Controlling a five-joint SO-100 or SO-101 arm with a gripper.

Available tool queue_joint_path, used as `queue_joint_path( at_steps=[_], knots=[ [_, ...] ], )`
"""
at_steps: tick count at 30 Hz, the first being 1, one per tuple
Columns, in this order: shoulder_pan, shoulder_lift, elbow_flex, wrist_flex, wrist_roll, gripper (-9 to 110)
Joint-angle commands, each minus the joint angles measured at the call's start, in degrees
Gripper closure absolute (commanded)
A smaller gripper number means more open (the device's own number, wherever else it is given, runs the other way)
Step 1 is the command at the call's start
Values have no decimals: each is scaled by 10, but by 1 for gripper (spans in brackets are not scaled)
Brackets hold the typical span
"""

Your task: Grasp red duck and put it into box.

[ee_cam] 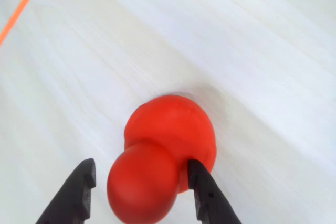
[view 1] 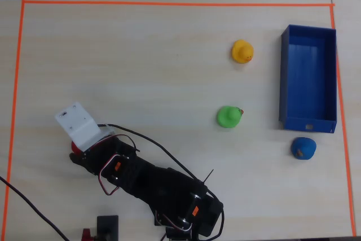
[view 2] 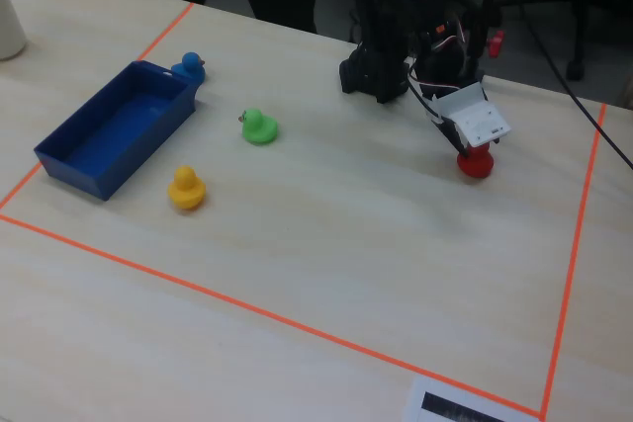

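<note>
The red duck (ee_cam: 168,150) stands on the pale wooden table, between my gripper's (ee_cam: 140,166) two black fingers. The right finger (ee_cam: 202,187) touches the duck's side; the left finger (ee_cam: 79,190) stands a little apart from it. The gripper is open around the duck. In the overhead view only a sliver of the duck (view 1: 74,147) shows under the white wrist camera mount, at the left of the table. In the fixed view the duck (view 2: 476,164) sits right below the gripper (view 2: 473,150). The dark-blue box (view 1: 307,77) lies far off at the right edge and is empty; it also shows in the fixed view (view 2: 114,135).
A yellow duck (view 1: 242,51), a green duck (view 1: 229,116) and a blue duck (view 1: 303,148) sit near the box. Orange tape (view 1: 169,4) frames the work area. The arm's base and cables (view 1: 180,201) fill the bottom middle of the overhead view.
</note>
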Motion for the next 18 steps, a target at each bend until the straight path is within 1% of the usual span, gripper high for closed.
queue_joint_path(
  at_steps=[1,2,12,15,18],
  knots=[
    [11,-4,-10,2,2,99],
    [14,-7,-15,6,2,101],
    [52,-37,-124,98,-3,101],
    [100,-12,-182,118,-7,101],
    [176,-20,-293,156,-18,101]
  ],
)
